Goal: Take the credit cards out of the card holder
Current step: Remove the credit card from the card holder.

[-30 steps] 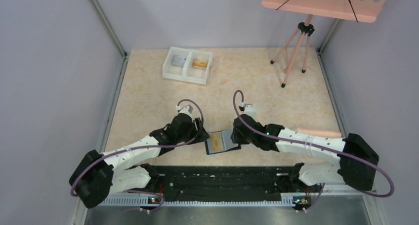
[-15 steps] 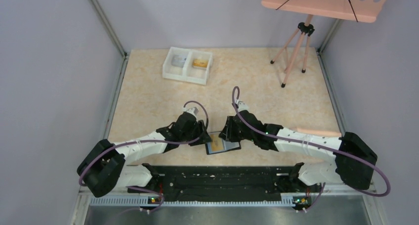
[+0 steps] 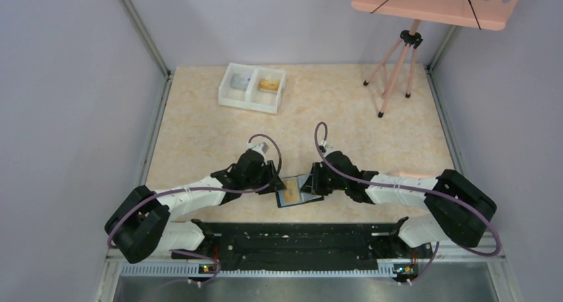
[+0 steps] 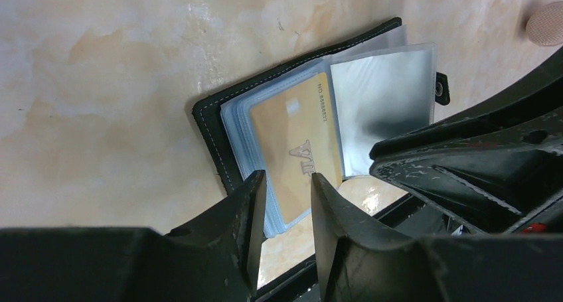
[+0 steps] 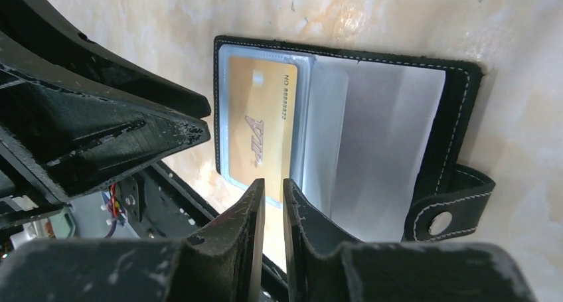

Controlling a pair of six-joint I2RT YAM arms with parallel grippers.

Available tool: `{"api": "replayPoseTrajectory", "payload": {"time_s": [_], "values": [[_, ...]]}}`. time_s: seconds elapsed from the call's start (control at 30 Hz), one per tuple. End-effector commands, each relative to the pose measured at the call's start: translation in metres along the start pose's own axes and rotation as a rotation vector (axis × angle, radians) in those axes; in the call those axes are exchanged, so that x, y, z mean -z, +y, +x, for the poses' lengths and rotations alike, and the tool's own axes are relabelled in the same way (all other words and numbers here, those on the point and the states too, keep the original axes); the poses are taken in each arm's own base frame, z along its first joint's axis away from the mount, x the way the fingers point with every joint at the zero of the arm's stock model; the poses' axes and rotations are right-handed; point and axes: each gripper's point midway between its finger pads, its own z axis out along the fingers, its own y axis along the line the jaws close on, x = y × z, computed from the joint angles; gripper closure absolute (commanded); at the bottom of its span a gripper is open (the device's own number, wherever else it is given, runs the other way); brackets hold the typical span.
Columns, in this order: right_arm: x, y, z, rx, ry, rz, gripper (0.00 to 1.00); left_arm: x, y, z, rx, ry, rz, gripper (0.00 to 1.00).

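The card holder (image 5: 459, 116) lies open and flat on the table (image 3: 199, 129), between the two tools. A gold credit card (image 5: 262, 109) marked VIP sits in a clear sleeve on one half of the holder. More clear sleeves (image 5: 385, 143) fan across the other half, and the holder's snap strap (image 5: 445, 216) sticks out from that side.

The left tool (image 4: 287, 182) is over the card end of the holder, its fingers spread a little. The card's lower end shows in the gap; whether the fingers touch it cannot be told. The right tool (image 5: 273, 186) is at the sleeves' edge near the holder's fold, its fingers almost pressed together with a thin slit between. Whether it pinches a sleeve cannot be told.

A white two-compartment tray (image 3: 247, 103) stands well beyond the holder.
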Motion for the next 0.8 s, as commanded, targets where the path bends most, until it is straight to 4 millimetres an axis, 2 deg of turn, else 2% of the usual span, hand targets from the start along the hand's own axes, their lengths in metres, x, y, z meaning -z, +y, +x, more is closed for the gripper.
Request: {"api": "replayPoseTrajectory", "payload": {"time_s": [0.0,0.23,0.5,0.77], "values": [[-0.006,0.014,-0.005,-0.001,-0.005,-0.096,0.85,-0.003,-0.005,-0.005,-0.005,-0.014,0.026,0.66],[-0.015,0.003,-0.001,-0.021,0.017,-0.095,0.85,-0.008,0.006,0.002,-0.009,0.01,-0.008,0.68],[-0.021,-0.005,0.005,-0.024,0.041,-0.075,0.81,-0.016,0.015,0.011,-0.005,0.047,-0.031,0.7],[-0.025,-0.007,0.009,-0.033,0.057,-0.087,0.8,-0.016,0.019,0.014,-0.01,0.059,-0.042,0.71]]}}
